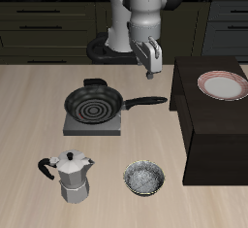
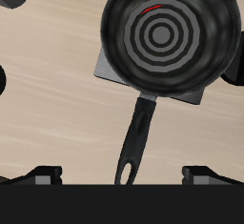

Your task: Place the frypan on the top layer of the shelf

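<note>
My gripper (image 1: 149,70) hangs in the air above the table (image 1: 29,106), fingers spread apart with nothing between them, up over the far end of the frypan's handle. The frypan (image 1: 94,103) sits on the flat grey burner plate (image 1: 73,128), its ringed black bowl centred there and its long handle reaching out toward three o'clock, pointing at the shelf (image 1: 218,135) and stopping short of it. In my own wrist view the frypan (image 2: 170,39) lies below me with the handle running toward me, and my two fingertips (image 2: 46,176) show as dark blocks well apart, either side of the handle's end, not touching it. The shelf is the big dark box at the pan's three o'clock; on its flat top a pink-rimmed white plate (image 1: 220,84) rests. Toward the table's front edge, the moka pot (image 1: 70,177) stands at the pan's seven o'clock and the small speckled bowl (image 1: 143,179) at its five o'clock, the two beside each other but apart.
</note>
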You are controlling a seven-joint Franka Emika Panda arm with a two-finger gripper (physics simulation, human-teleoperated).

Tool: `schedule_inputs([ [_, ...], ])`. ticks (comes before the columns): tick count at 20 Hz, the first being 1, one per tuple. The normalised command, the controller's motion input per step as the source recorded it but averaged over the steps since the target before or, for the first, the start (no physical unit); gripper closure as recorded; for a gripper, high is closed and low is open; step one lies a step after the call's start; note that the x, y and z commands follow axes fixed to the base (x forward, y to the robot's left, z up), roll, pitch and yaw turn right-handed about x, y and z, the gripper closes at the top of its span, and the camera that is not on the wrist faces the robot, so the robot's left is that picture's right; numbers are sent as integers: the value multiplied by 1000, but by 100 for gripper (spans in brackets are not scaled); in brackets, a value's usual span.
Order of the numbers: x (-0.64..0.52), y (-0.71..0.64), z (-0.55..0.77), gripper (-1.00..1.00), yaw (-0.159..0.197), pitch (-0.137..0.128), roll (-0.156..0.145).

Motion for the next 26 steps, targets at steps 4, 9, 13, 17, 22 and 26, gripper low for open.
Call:
schedule_inputs([
  [4, -22, 0, -278, -100, -37, -4, 6],
  [9, 19, -88, -187, -100, -34, 10, -11],
  [13, 62, -82, -129, -100, -4, 2, -21],
  [17, -18, -15, -104, -100, -31, -4, -1],
  [22, -58, -43, -312, -100, -32, -19, 11],
  [26, 10, -12, -225, -100, -20, 11, -15],
])
